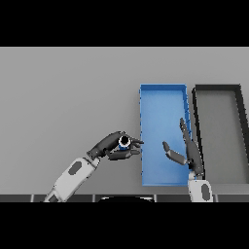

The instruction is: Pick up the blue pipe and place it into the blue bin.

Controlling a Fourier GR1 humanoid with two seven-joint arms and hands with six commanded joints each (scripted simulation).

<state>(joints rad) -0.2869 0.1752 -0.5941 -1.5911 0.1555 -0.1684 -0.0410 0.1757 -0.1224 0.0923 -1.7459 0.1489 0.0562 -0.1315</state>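
no writing, brand or label can be read anywhere on the things in view. counted: one blue pipe (pixel 124 141), one blue bin (pixel 163 97), one dark bin (pixel 217 88), two hands, all on one grey table (pixel 68 97).

the left hand (pixel 115 146) comes in from about seven o'clock and sits just left of the blue bin's left wall. its fingers and thumb are curled round the blue pipe, clamping it; the pipe shows end-on as a small ring with a pale rim and dark centre, blue below, and it is outside the bin, close by that wall. whether it is clear of the table cannot be told.

the right hand (pixel 187 148) rises from about five o'clock over the right side of the blue bin, fingers straight and spread apart from the thumb, holding nothing.

the blue bin is a long rectangular tray right of centre, with nothing in it. the dark bin lies just beside it at three o'clock, the two walls close together; whether they touch cannot be told.
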